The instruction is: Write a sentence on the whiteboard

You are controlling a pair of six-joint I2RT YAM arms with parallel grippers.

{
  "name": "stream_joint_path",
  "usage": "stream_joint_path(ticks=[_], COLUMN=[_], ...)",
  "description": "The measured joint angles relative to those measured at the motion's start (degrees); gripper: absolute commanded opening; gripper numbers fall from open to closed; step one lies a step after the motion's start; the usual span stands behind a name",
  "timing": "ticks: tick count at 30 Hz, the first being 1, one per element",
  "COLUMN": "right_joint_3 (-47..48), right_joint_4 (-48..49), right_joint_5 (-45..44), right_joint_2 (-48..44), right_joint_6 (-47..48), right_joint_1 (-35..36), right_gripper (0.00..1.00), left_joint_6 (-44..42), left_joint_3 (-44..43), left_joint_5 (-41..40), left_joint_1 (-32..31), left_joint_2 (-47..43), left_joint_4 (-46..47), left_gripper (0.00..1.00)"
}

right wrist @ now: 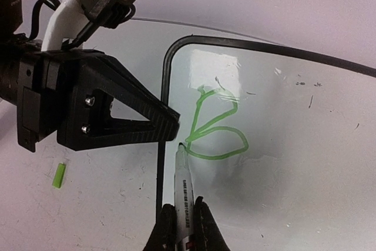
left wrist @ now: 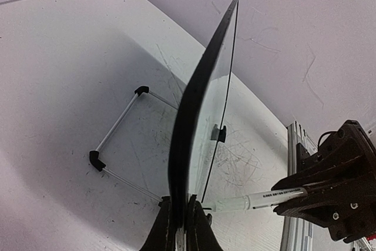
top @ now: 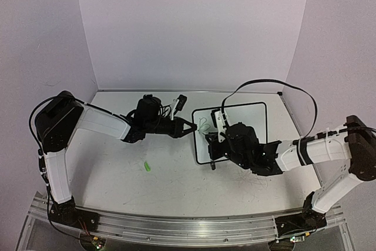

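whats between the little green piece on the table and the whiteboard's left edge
Only bare, scuffed tabletop: nothing lies between the green piece and the whiteboard. The top external view shows it, and the right wrist view agrees.

Rear of the marker (right wrist: 183,187) beyond the bottom edge — right of the whiteboard (right wrist: 294,163) off-frame.

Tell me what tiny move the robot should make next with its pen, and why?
Probably lift the marker tip and shift it a little right, past the green B, to start the next letter. Only that B is on the whiteboard, the tip sits at its lower left, the left fingers pinch the board's edge, and the right fingers grip the marker.
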State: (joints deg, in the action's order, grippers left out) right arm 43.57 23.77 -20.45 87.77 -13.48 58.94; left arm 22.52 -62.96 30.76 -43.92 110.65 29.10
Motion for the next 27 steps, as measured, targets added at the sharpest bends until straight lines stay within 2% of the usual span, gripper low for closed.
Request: stream_joint_path(ticks=[2, 6, 9, 27], right_joint_3=[-0.63, -6.48, -7.30, -6.64], right_joint_4=[0.22, 0.26, 0.37, 1.05], right_joint_5=[0.20, -0.24, -0.82, -1.13], right_joint_2=[-0.78, -8.72, -11.88, -9.47], right_joint_6=[0.17, 1.04, 2.54, 7.06], right_joint_1=[-0.02, -0.65, -1.82, -2.56], right_gripper=[0.00, 0.00, 0.00, 0.00], left_joint_6=[-0.02, -0.18, -0.28, -0.24], left_joint_3=[0.02, 0.59, 0.76, 0.76], left_joint_5=[0.18, 0.28, 0.22, 0.20], left_joint_1=[0.00, -0.09, -0.15, -0.15], left_joint_2=[-0.02, -0.38, -0.46, -0.48], left_joint_4=[0.02, 0.81, 0.96, 0.96], left_gripper=[0.00, 0.00, 0.00, 0.00])
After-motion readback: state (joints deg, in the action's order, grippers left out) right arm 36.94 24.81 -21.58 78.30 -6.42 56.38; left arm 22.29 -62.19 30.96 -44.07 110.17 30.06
